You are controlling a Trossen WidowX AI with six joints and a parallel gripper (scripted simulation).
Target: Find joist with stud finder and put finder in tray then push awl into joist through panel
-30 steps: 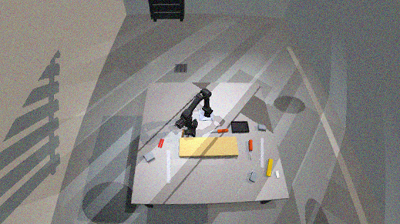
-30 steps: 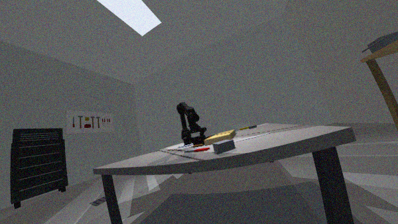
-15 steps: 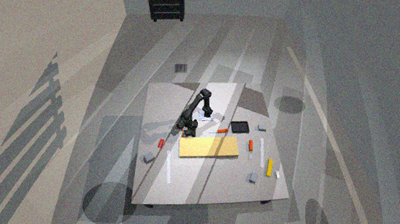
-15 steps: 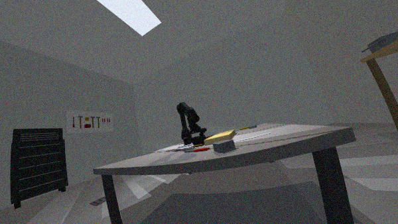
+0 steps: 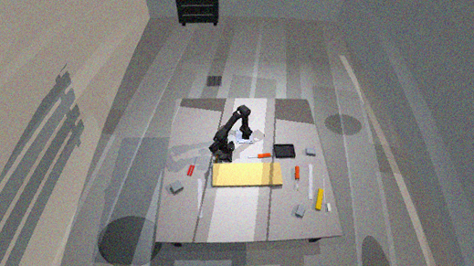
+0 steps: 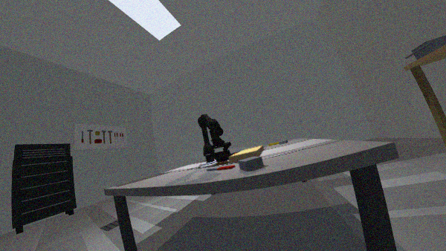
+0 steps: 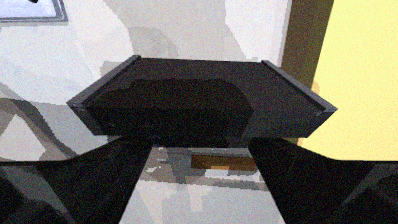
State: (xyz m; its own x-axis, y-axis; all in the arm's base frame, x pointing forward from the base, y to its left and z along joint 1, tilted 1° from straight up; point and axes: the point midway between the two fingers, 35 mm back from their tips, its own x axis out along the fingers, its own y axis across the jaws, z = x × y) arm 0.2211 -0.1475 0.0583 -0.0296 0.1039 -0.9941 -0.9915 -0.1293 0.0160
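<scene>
The stud finder (image 7: 200,95), a dark body with a wide head, fills the middle of the wrist view. My gripper (image 5: 223,156) (image 6: 222,157) (image 7: 200,127) is shut on its narrower part, with a finger on each side. It is low beside the upper left corner of the yellow floor panel (image 5: 246,174) (image 6: 247,152) (image 7: 365,80). A brown-handled tool (image 7: 222,162), perhaps the awl, lies just beyond the stud finder, partly hidden. The black tray (image 5: 284,151) is right of the arm. Any joist is hidden, and I cannot tell whether the stud finder touches the table.
An orange-handled tool (image 5: 264,155) lies between arm and tray, another (image 5: 296,173) below the tray. A red-handled tool (image 5: 191,170) (image 6: 226,168) and a grey block (image 5: 176,187) (image 6: 251,163) are at left. Another grey block (image 5: 300,210) and a yellow tool (image 5: 319,199) are at lower right.
</scene>
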